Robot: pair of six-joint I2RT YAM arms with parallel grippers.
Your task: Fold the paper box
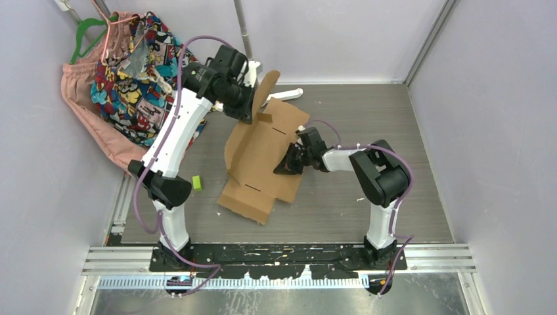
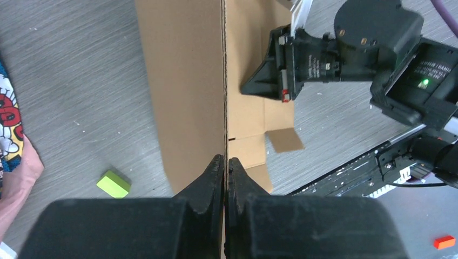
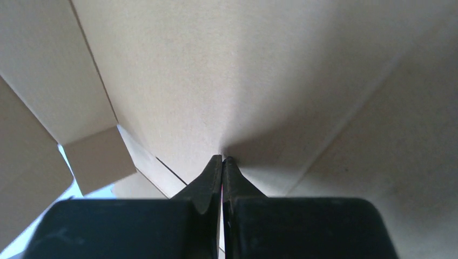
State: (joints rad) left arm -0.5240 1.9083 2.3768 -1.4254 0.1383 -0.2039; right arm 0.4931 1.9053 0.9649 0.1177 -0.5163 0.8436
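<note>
The paper box (image 1: 259, 164) is a brown cardboard sheet with flaps, lying in the middle of the table with its left side panel raised. My left gripper (image 1: 253, 110) is shut on the edge of that raised panel. In the left wrist view the sheet (image 2: 183, 81) runs edge-on straight into the closed left gripper (image 2: 225, 159). My right gripper (image 1: 287, 167) rests low against the right side of the sheet. In the right wrist view the right gripper (image 3: 222, 158) is shut, its tips pressed to the cardboard (image 3: 243, 70), with nothing seen between them.
A small green block (image 1: 196, 183) lies on the table left of the cardboard. A pile of patterned and pink clothes (image 1: 131, 72) with a hanger fills the far left corner. A white object (image 1: 286, 94) lies behind the sheet. Walls close in on three sides.
</note>
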